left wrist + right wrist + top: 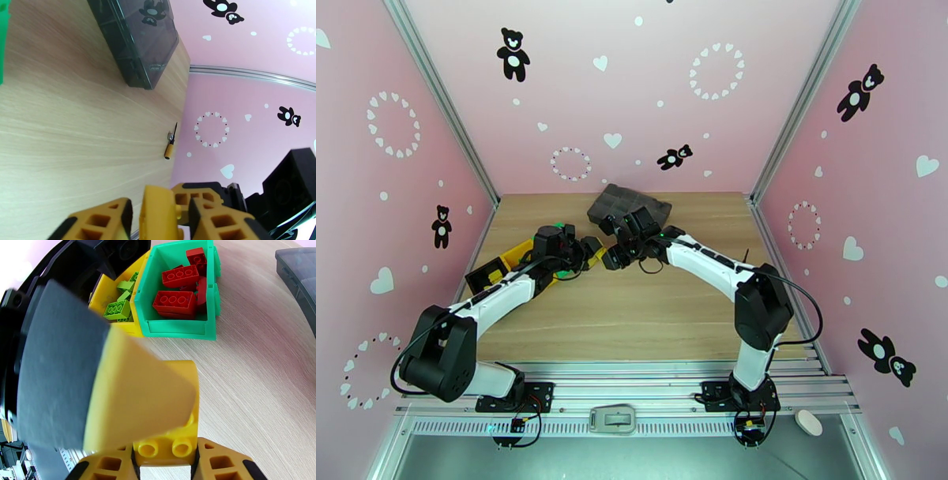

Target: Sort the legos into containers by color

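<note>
Grippers meet tip to tip over the table (256,378), one yellow lego (166,447) between them

I read the right gripper (166,468) as clamped on the yellow lego, with both its fingers flush against the sides and the studs facing its wrist camera. The left gripper (160,228) is drawn narrow around the same piece from the opposite side. Its own view leaves a thin sliver either side, so I cannot tell whether it grips. One of its fingers (130,398) lies across the top of the piece in the right wrist view. Just beyond sits the green bin (177,329) with red legos (175,303), touching the yellow bin (127,327) with light green legos (116,310). The black bin (483,276) is left of those, and the grey tray (138,35) and screwdriver (170,144) lie apart
</note>
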